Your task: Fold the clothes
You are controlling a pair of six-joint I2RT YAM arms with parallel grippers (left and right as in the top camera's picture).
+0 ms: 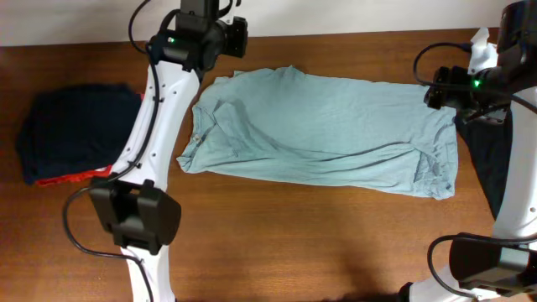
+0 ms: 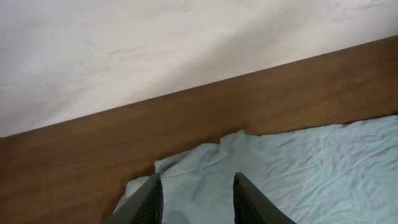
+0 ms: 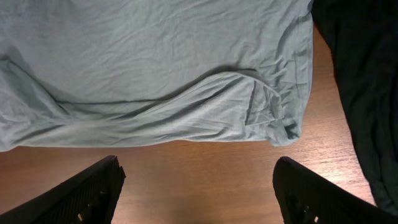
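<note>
T-shirt spread wrinkled on counter, mid-frame. My left pincer apart, empty, over its upper-left corner. My right pincer wide apart, empty, at upper-right corner.

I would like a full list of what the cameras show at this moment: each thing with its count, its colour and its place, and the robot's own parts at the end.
T-shirt: one, pale grey-blue, spread out and wrinkled across the middle of the table.
folded garments: one stack, navy with red showing at its near edge, at the table's left end.
loose garment: one, dark navy-black, at the table's right edge, beside the T-shirt.
table: one, brown wood, under everything.
wall: one, white, behind the table's far edge.
left gripper: one, black, jaws apart over the T-shirt's far left corner.
right gripper: one, black, jaws wide apart, holding nothing, by the T-shirt's right end.
</note>
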